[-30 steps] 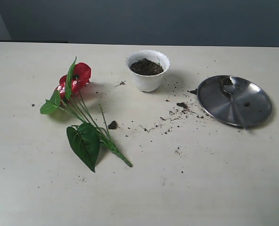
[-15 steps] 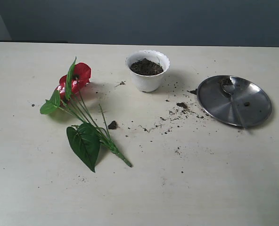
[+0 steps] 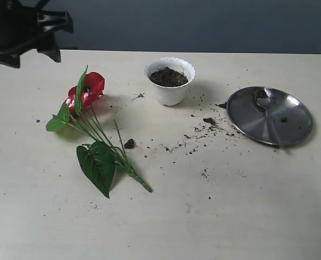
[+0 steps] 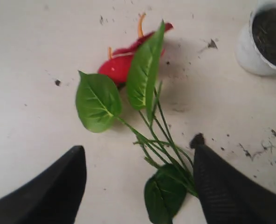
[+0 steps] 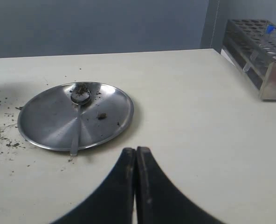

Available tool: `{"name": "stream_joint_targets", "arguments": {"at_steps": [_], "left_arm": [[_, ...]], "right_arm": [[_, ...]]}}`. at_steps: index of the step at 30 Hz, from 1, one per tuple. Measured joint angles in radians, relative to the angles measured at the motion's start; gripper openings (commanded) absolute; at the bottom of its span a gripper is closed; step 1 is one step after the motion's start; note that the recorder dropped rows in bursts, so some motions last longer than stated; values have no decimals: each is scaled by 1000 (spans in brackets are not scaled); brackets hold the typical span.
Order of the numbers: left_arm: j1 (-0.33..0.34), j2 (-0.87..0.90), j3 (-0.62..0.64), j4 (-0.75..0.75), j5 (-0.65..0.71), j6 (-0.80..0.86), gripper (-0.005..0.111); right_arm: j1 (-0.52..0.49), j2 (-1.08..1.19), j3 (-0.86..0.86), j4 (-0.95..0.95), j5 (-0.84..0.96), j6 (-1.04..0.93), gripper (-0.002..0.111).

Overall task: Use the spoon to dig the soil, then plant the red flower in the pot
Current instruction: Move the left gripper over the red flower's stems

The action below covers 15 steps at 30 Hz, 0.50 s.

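Pale tabletop (image 3: 231,216), spoon (image 5: 77,122) parked: I judge planting is up, my left gripper (image 4: 138,151) hovering wide above the red flower (image 4: 121,63) stems, needing descent and a pinch; right gripper (image 5: 136,151) closed.

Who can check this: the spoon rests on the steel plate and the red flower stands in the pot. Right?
No. The spoon does rest on the steel plate, but the red flower lies on the table beside the pot, not in it, as the exterior view shows.

steel plate (image 3: 290,127) looked polished, mirror-bright. spoon (image 5: 76,126) was shiny metal, soil-smudged. pot (image 3: 168,93) was smooth white plastic. soil (image 3: 168,77) was dark, crumbly, matt. red flower (image 3: 92,84) was glossy, leaves (image 4: 97,100) waxy. table (image 3: 231,206) was matt.
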<state>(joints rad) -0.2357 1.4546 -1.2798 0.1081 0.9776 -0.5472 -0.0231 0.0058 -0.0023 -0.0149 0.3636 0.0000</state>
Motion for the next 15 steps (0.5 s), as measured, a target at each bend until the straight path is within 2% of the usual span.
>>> {"name": "stream_joint_targets", "arguments": {"at_steps": [6,15], "left_arm": [[0,98,-21,-164,-7,110,63],[0,124,-23,-190,-78,159,63]], "right_arm": [[0,0,0,0,0,0,0],[0,0,0,0,0,0,0]]}}
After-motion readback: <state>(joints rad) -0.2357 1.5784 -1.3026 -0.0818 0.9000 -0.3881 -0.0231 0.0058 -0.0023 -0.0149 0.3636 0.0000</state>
